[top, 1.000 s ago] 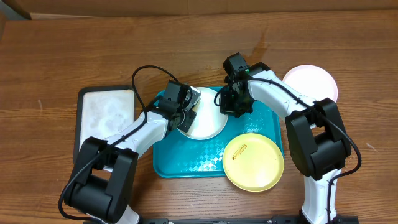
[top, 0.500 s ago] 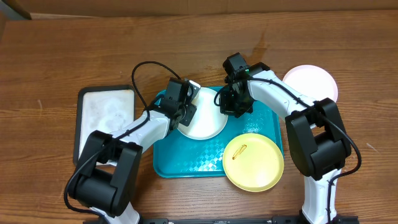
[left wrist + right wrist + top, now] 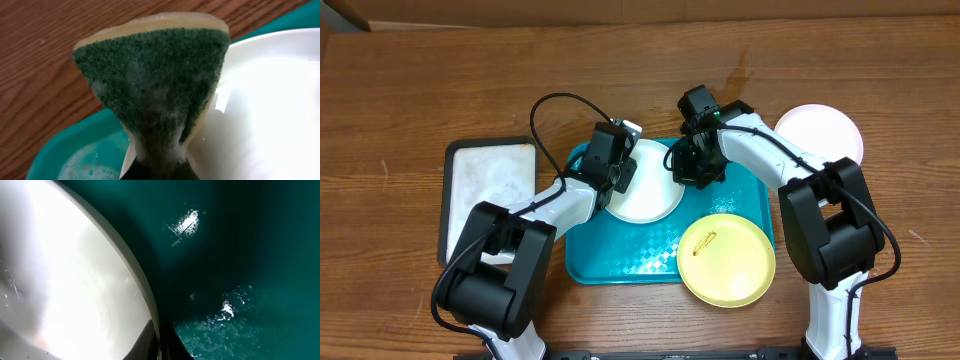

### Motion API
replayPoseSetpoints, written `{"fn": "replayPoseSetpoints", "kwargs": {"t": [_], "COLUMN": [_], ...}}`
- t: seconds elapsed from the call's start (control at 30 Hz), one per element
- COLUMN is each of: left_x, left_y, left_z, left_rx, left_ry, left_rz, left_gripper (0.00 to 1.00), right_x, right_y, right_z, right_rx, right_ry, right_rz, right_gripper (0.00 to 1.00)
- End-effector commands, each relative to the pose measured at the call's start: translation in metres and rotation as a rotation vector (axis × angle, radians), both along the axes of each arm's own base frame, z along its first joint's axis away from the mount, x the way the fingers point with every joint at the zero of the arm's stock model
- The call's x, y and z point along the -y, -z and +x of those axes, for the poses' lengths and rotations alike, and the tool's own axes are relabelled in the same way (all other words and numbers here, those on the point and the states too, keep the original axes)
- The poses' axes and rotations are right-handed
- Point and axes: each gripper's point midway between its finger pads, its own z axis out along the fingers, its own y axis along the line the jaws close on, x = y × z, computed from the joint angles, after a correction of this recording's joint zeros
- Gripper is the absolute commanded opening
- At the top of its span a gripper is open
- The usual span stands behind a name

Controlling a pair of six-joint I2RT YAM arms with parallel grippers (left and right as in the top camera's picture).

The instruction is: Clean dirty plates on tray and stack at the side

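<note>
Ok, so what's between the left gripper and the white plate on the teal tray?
A sponge, green scrub face over yellow foam, pinched in the left gripper and reaching the white plate at its rim. The left wrist view shows it clearly.

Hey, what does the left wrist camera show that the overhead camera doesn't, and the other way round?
Only the left wrist view shows the green scouring face of the sponge, foamy, right at the rim of the white plate. Only the overhead view shows the yellow-green plate with its brownish smear, another pale plate on the table to the right, and the black-rimmed tray. Both show the white plate on the teal tray.
</note>
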Motion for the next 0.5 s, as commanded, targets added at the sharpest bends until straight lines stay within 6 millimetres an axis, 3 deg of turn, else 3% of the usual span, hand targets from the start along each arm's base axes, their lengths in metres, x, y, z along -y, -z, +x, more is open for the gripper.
{"fn": "replayPoseSetpoints", "kwargs": {"t": [0.0, 0.13, 0.27, 0.37, 0.47], "left_x": [-0.015, -0.009, -0.012, -0.018, -0.036], "left_y": [-0.044, -0.119, -0.185, -0.217, -0.232], "left_z": [0.028, 0.042, 0.036, 0.02, 0.0], "left_rx": [0.142, 0.285, 0.388, 0.418, 0.399], "left_ry": [-0.12, -0.144, -0.186, -0.204, -0.276], "left_rz": [0.035, -0.055, -0.154, -0.192, -0.231], "left_gripper": [0.04, 0.04, 0.04, 0.04, 0.04], "right_x": [0.008, 0.008, 0.009, 0.009, 0.009], "right_y": [0.001, 0.001, 0.001, 0.001, 0.001], "right_z": [0.0, 0.0, -0.001, -0.001, -0.002], "right_rx": [0.012, 0.012, 0.009, 0.008, 0.005], "right_ry": [0.015, 0.015, 0.015, 0.015, 0.015], "right_rz": [-0.034, -0.033, -0.035, -0.035, -0.037], "right_gripper": [0.04, 0.04, 0.04, 0.05, 0.15]}}
